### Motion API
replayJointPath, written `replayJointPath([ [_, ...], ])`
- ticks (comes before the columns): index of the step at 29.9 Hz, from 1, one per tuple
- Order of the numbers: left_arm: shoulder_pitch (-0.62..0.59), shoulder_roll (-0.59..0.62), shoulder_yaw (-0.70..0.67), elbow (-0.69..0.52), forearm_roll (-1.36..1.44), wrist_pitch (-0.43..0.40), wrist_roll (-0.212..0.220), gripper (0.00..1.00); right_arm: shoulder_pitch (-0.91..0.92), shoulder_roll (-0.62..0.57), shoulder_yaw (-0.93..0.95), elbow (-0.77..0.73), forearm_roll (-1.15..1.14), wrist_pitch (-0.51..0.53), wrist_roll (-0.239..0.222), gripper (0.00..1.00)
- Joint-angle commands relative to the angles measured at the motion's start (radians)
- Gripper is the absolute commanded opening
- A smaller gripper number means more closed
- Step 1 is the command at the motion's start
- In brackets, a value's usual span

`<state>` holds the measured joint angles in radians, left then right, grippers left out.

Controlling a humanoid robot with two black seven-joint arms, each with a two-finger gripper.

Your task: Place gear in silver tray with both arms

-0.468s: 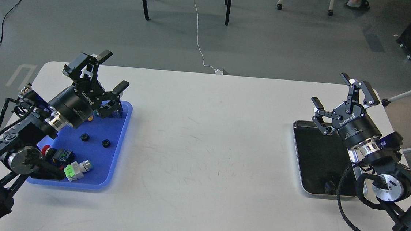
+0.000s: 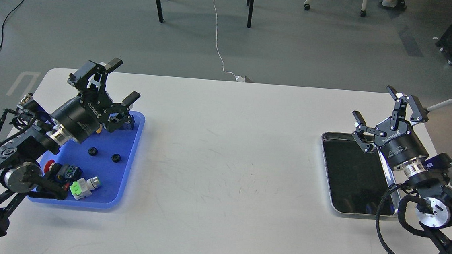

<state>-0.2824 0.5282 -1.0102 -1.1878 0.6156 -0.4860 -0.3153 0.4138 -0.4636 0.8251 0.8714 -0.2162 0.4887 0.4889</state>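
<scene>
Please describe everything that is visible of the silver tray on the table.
The silver tray is a rectangular tray of shiny metal, as it looks, with rounded corners, a low raised rim and a dark, reflective floor. It lies flat on the right part of the white table, its long side running away from the robot. Nothing can be seen lying in it. The right gripper, open, hangs over its far right corner, and the arm hides part of its right edge.

The scene is evenly and brightly lit from overhead, and the white table (image 2: 222, 175) is rendered pale without harsh glare. Soft, faint shadows are cast under the blue tray (image 2: 124, 167) at lower left and beneath the chair legs at the top. Focus is sharp throughout; a dark reflection is shown in the silver tray (image 2: 353, 177).
</scene>
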Motion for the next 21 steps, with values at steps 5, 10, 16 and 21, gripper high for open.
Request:
replayJointPath([
  [5, -0.014, 0.093, 0.008, -0.036, 0.31, -0.003, -0.103, 0.99, 0.005, 0.0, 0.002, 0.0, 0.0, 0.0, 0.0, 1.0],
  [10, -0.043, 0.254, 0.024, -0.107, 0.698, -0.003, -0.173, 0.99, 0.014, -0.007, 0.0, 0.0, 0.0, 0.0, 0.0, 1.0],
  [16, -0.044, 0.368, 0.104, -0.182, 1.238, -0.003, -0.173, 0.98, 0.02, -0.007, 0.0, 0.0, -0.002, 0.0, 0.0, 1.0],
  [21, -0.072, 0.375, 0.163, -0.138, 1.532, 0.079, -0.173, 0.94, 0.022, -0.007, 0.0, 0.0, -0.003, 0.0, 0.0, 1.0],
])
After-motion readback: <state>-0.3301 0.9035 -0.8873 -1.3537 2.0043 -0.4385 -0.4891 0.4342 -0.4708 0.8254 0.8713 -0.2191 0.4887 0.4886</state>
